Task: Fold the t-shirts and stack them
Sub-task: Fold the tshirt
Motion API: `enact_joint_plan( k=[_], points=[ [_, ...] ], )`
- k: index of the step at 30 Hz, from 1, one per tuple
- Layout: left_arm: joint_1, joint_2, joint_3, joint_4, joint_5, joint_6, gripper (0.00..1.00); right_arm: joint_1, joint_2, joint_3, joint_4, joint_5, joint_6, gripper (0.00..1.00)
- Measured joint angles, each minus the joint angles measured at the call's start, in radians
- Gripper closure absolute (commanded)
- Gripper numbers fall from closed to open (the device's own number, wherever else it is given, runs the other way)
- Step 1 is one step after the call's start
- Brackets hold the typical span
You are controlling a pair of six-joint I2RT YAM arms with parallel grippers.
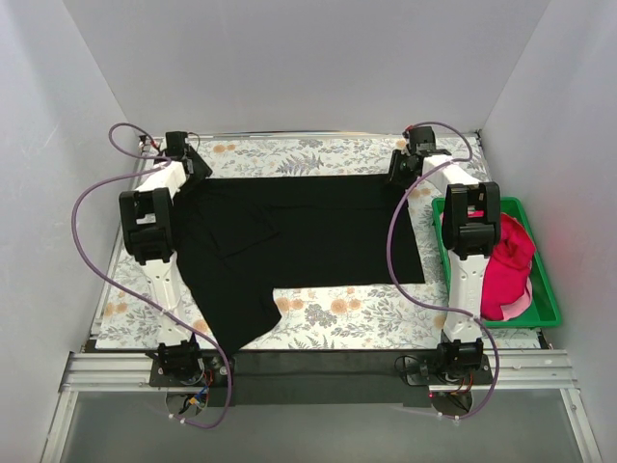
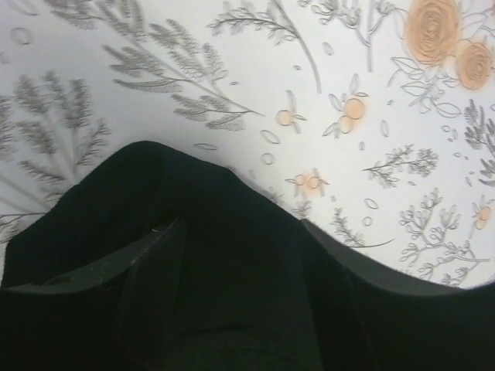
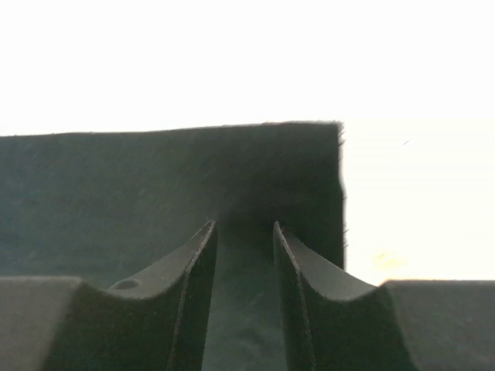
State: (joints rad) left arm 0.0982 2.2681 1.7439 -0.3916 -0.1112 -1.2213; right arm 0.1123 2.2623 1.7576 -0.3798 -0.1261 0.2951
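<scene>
The black t-shirt [image 1: 308,231] lies spread on the flowered table, with one sleeve hanging toward the near edge. My left gripper [image 1: 185,162] is at its far left corner. In the left wrist view my left gripper [image 2: 244,232] is open over a thick bunch of the black t-shirt [image 2: 232,270], which bulges past the fingertips. My right gripper [image 1: 405,169] is at the far right corner. In the right wrist view my right gripper [image 3: 244,228] has its jaws narrowly apart just over the black t-shirt [image 3: 155,185]. The pinkish-red t-shirt [image 1: 508,265] lies crumpled in the crate.
A green plastic crate [image 1: 540,289] stands at the table's right edge beside the right arm. White walls close in the back and both sides. Purple cables loop from both arms over the table's left and right parts.
</scene>
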Motion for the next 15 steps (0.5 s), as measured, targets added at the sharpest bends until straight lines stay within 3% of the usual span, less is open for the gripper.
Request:
enact_joint_plan(
  k=[3,7,10,15],
  points=[
    [-0.012,0.039,0.063,-0.003,0.011,-0.007,0.39,-0.017,0.04,0.072,-0.016,0.024,-0.026,0.63],
    [-0.023,0.062,0.114,-0.019,0.029,-0.011,0.23,-0.027,0.049,0.101,-0.036,0.042,-0.07,0.61],
    [-0.024,0.048,0.116,-0.041,0.034,-0.01,0.2,-0.028,0.037,0.102,-0.047,0.043,-0.101,0.57],
    [-0.024,-0.127,-0.045,-0.059,0.014,-0.021,0.2,-0.024,-0.103,0.014,-0.069,0.045,-0.135,0.54]
  ],
)
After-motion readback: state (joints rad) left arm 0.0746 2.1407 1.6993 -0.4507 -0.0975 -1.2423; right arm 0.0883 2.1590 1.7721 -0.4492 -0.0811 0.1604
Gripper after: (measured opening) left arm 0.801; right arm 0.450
